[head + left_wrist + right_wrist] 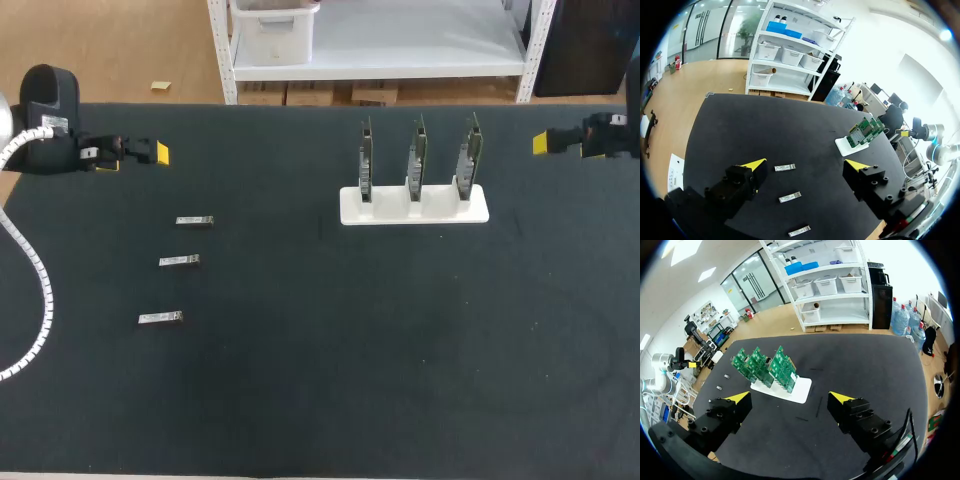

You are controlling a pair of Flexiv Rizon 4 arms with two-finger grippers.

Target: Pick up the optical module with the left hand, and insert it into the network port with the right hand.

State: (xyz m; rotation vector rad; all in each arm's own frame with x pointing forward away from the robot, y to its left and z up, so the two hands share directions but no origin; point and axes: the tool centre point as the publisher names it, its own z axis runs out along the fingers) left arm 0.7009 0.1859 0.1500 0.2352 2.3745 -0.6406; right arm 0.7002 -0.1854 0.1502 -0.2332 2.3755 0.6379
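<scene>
Three small silver optical modules lie in a slanted column on the black table's left side: the far one (195, 221) (785, 167), the middle one (179, 261) (790, 197) and the near one (160, 318) (799, 231). A white stand (414, 212) (802, 389) holds three upright green network boards (414, 160) (762, 365) (865, 131) right of centre. My left gripper (155, 153) (807, 165) hovers open at the far left, behind the modules, holding nothing. My right gripper (541, 143) (790, 399) hovers open at the far right, beyond the stand, also empty.
The black mat (330, 340) covers the whole table. A wide bare stretch lies between the modules and the stand, and across the front. My left arm's white cable loop (35, 290) hangs over the table's left edge.
</scene>
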